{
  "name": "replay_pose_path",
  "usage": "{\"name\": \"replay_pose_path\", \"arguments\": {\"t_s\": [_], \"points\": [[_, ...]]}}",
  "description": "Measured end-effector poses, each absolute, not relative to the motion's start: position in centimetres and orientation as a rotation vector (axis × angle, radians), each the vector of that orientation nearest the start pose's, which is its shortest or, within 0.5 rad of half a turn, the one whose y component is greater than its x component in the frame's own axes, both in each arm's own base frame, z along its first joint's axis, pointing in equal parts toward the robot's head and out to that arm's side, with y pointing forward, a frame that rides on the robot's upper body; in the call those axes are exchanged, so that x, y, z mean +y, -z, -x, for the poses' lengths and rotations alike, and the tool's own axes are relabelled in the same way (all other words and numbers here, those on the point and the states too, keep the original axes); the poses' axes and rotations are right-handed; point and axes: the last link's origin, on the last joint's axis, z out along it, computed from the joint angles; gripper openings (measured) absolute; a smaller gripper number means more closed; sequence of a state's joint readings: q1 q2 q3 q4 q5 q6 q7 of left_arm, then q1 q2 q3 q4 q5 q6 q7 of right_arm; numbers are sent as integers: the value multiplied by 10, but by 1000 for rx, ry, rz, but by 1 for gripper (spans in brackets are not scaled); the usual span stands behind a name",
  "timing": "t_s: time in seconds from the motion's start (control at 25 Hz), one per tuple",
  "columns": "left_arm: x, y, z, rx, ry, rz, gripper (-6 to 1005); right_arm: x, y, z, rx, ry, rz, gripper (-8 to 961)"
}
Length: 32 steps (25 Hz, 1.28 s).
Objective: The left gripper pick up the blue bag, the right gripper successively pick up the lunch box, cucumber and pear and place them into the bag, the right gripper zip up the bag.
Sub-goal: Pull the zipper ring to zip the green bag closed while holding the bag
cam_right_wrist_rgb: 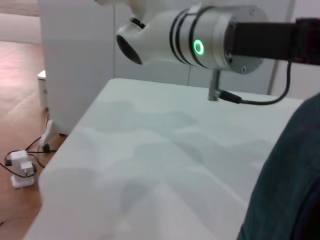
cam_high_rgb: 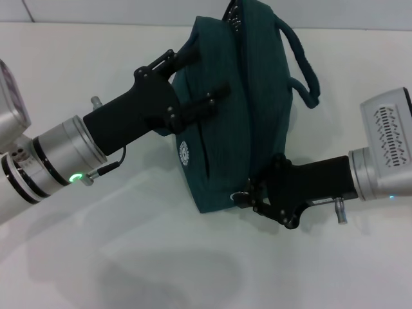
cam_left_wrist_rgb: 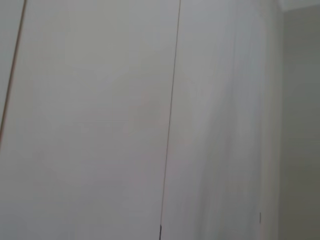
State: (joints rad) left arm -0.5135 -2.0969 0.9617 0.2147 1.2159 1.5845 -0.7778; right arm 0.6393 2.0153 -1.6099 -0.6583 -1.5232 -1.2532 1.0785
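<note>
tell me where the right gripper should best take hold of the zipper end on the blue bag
Probably at the bag's lower near corner, approached from the robot's right, where the right gripper already sits. The left gripper steadies the upper left side, so pulling along the seam should meet resistance.

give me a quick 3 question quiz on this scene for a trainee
1. True or false: the bag lies flat on the table.
2. Which gripper is at the bag's lower corner? A left B right
3. What shows on the bag's side near the left gripper?

Key:
1. False, it stands upright.
2. B, the right gripper.
3. A small round white logo.
</note>
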Motion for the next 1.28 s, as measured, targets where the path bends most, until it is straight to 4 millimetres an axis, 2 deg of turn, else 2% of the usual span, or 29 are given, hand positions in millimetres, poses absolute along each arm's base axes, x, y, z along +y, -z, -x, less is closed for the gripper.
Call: {"name": "replay_pose_path", "arguments": {"t_s": [0.36,0.56,0.68,0.88,1.04,1.28], "points": [[307,29,243,-351,1273,2247,829,335,76,-181,-374,-452,3034,37],[297,25,248,-355,1308,2223,830,337,68,-178,-454,-497,2956,31],[285,23,254,-360,1324,2207,830,338,64,-174,-524,-525,2915,31],[254,21,273,-349,1315,2158,829,341,62,-165,-607,-539,2887,32],[231,33,284,-369,1264,2128,830,346,58,-161,-622,-552,2848,32],[211,49,298,-433,1163,2112,830,352,54,-151,-625,-589,2812,32]]}}
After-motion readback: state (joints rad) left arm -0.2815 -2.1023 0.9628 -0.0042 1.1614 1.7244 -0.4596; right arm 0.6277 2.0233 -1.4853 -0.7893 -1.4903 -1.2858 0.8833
